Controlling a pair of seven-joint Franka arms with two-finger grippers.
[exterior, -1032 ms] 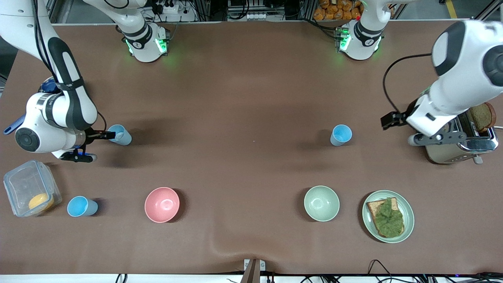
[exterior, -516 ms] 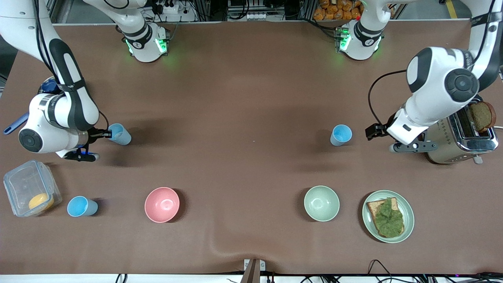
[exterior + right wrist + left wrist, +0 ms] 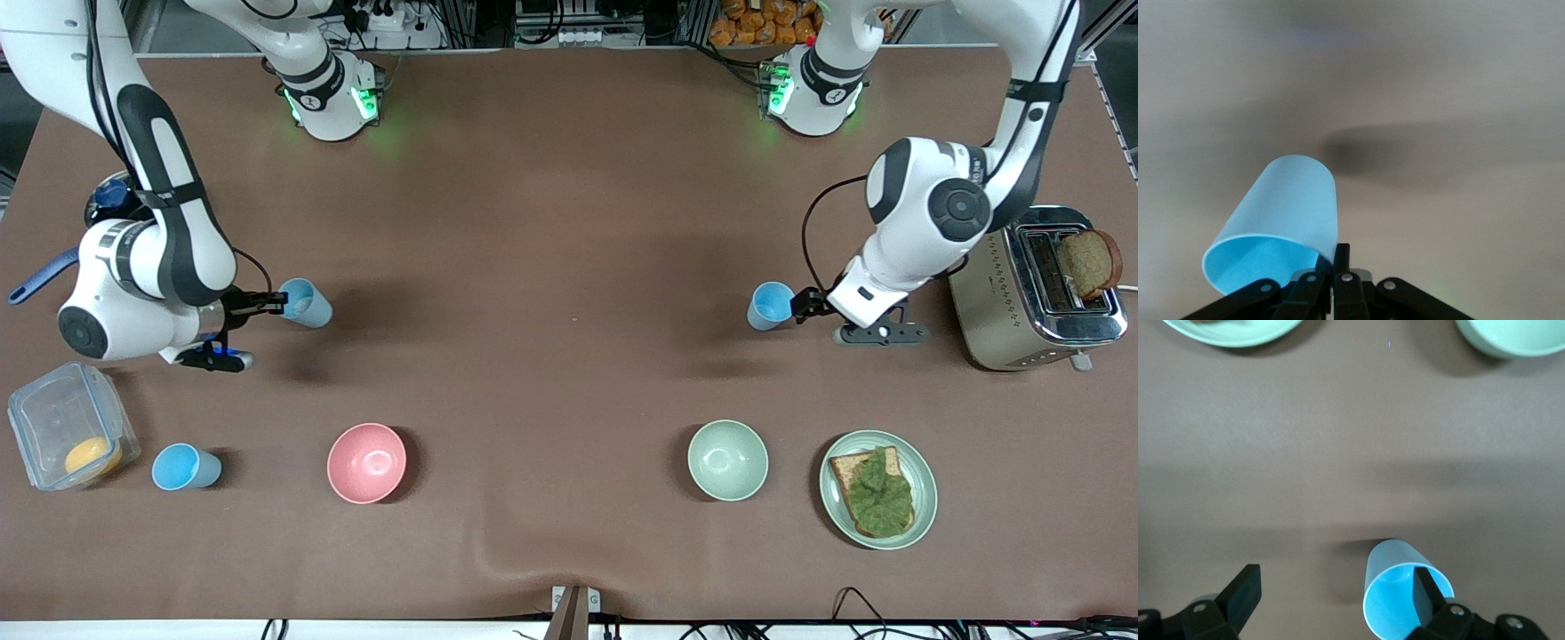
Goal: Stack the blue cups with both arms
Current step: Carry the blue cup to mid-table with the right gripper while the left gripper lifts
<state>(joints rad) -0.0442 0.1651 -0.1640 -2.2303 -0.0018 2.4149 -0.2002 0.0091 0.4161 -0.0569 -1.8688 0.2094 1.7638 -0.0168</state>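
Three blue cups show in the front view. My right gripper [image 3: 269, 305] is shut on the rim of one blue cup [image 3: 308, 303] and holds it tilted just above the table; in the right wrist view the cup [image 3: 1288, 213] hangs from the closed gripper [image 3: 1338, 259]. My left gripper [image 3: 803, 304] is open at a second blue cup [image 3: 770, 305], which stands upright. In the left wrist view one finger [image 3: 1426, 592] is over that cup's [image 3: 1395, 587] mouth and the other is wide of it; the gripper [image 3: 1335, 595] is still above the rim. A third blue cup [image 3: 184, 468] stands beside the plastic box.
A pink bowl [image 3: 366, 462] and a pale green bowl [image 3: 727, 460] stand nearer the front camera. A plate with topped toast [image 3: 878, 489] sits beside the green bowl. A toaster [image 3: 1036, 289] with bread stands at the left arm's end. A clear plastic box [image 3: 67, 436] is at the right arm's end.
The right gripper has carried its cup a little toward the table's middle. The left arm has swung from the toaster across to the second cup and now comes down toward its rim.
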